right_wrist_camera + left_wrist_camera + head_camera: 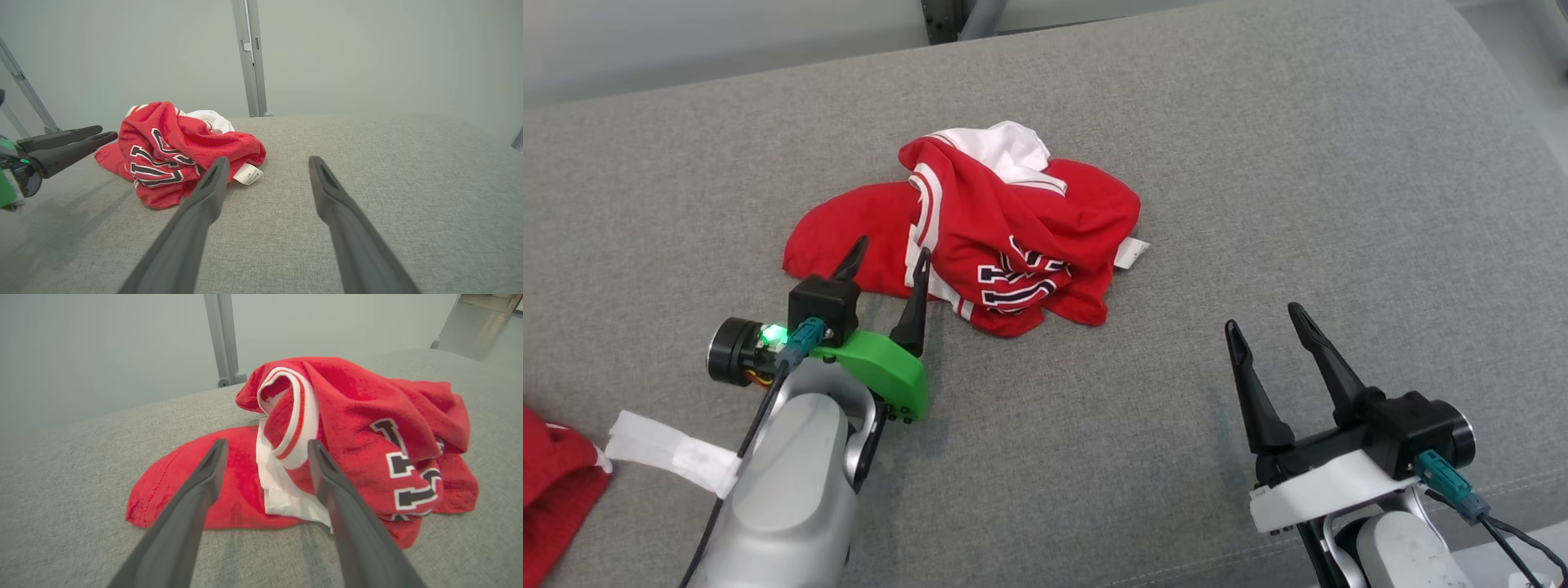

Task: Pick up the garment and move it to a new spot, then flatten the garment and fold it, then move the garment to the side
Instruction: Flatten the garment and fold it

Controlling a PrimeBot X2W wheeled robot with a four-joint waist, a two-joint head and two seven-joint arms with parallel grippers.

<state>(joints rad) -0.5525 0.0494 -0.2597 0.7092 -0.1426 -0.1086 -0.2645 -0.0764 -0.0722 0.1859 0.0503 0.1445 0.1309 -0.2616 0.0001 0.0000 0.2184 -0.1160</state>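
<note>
Grey cloth covers the big cushion (1258, 163) that we work on. Our garment (1005, 237), a red shirt with white trim and dark letters, lies in a crumpled heap near the middle of it. The heap is wider than it is deep. It runs from a flat red part on our left to a bunched-up lump on our right. Nothing is flat or folded yet, so we think we are at the very start, the picking up.

Our left hand (892, 247) is the near one. Its two fingers are spread apart and hold nothing. Their tips sit right at the near left edge of the shirt, over the flat part. The shirt lies straight ahead of this hand. From the left wrist, the white striped band (306, 424) shows just between the fingers. We guess a short push forward and a pinch would catch cloth there.

Our right hand (1263, 317) is spread wide too, and it is empty. It is well apart from the shirt, which lies ahead of it and to its left.

A small white label (1131, 253) pokes out on the shirt's right side.
</note>
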